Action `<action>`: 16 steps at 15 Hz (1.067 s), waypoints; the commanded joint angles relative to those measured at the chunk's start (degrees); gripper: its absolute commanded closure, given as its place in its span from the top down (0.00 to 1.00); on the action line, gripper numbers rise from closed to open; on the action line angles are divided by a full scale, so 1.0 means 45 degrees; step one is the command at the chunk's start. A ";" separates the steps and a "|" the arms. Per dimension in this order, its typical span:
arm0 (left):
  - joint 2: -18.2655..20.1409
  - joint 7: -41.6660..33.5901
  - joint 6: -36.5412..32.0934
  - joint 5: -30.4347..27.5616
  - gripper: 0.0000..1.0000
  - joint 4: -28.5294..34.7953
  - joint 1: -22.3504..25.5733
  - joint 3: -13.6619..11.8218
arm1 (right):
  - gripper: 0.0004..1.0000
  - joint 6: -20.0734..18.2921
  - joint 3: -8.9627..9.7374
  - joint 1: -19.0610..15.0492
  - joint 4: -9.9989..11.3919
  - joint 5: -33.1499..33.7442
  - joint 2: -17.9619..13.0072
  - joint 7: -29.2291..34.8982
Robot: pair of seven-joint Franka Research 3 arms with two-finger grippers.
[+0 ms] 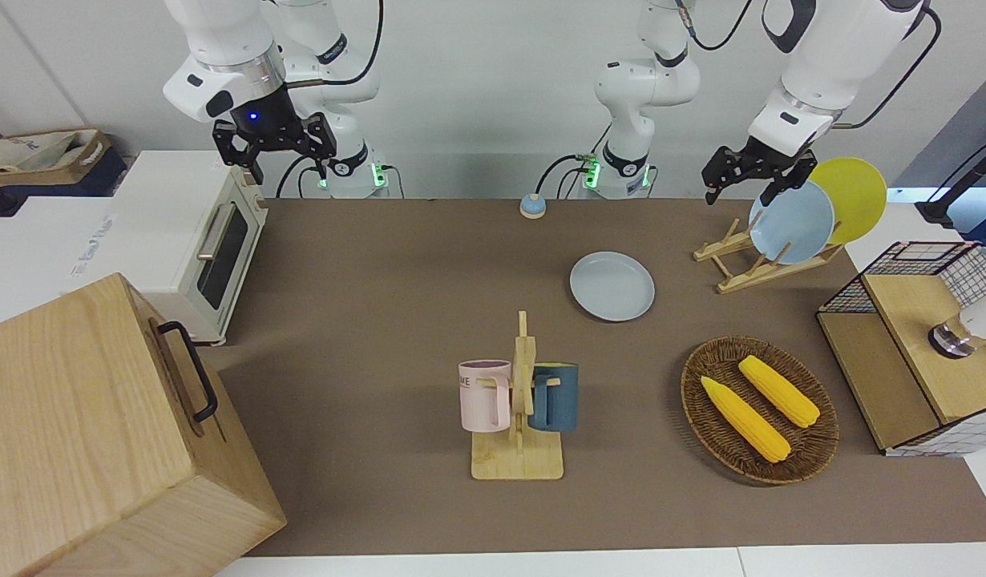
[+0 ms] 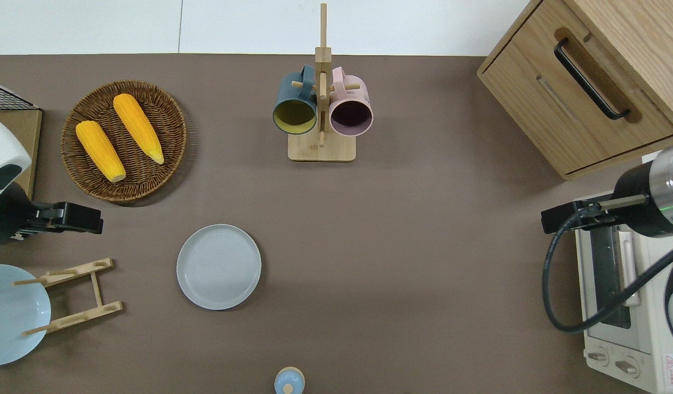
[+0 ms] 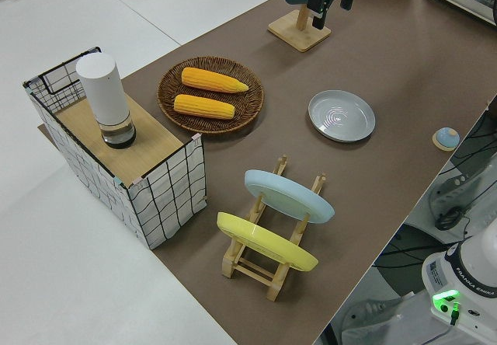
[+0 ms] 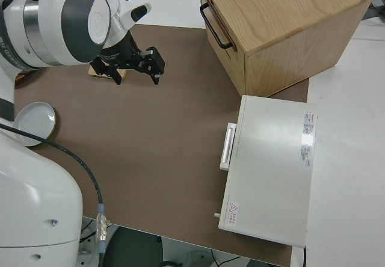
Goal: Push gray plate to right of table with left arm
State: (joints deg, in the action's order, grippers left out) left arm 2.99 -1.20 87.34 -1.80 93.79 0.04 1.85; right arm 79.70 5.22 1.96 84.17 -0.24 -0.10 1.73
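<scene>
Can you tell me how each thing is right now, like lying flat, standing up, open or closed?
gray plate: flat on the table, empty
sky-blue plate: on edge in the rack
yellow plate: on edge in the rack
pink mug: hanging on the mug rack
dark blue mug: hanging on the mug rack
two corn cobs: lying in the basket
toaster oven: door closed
wooden cabinet: drawer closed
left gripper: open, empty
right gripper: open, parked
</scene>
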 commanded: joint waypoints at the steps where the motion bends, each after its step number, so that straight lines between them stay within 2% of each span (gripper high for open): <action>1: -0.0078 0.0092 -0.0308 0.0069 0.99 -0.0335 0.0068 0.0000 | 0.98 -0.0153 0.0071 -0.0143 -0.0012 -0.0102 -0.0096 -0.0032; 11: -0.0038 0.0268 -0.0737 0.0087 0.99 -0.0315 0.0088 0.0019 | 0.98 -0.0153 0.0071 -0.0143 -0.0012 -0.0102 -0.0096 -0.0032; 16: -0.0058 0.0404 -0.0680 -0.0166 0.99 0.0288 0.0069 -0.0138 | 0.98 -0.0153 0.0052 -0.0143 0.0007 -0.0102 -0.0096 -0.0032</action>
State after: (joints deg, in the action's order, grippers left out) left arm 2.84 -0.25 84.60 -1.80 93.60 0.29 1.48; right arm 79.70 5.22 1.96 84.17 -0.24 -0.10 1.73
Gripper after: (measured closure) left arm 0.004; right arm 0.013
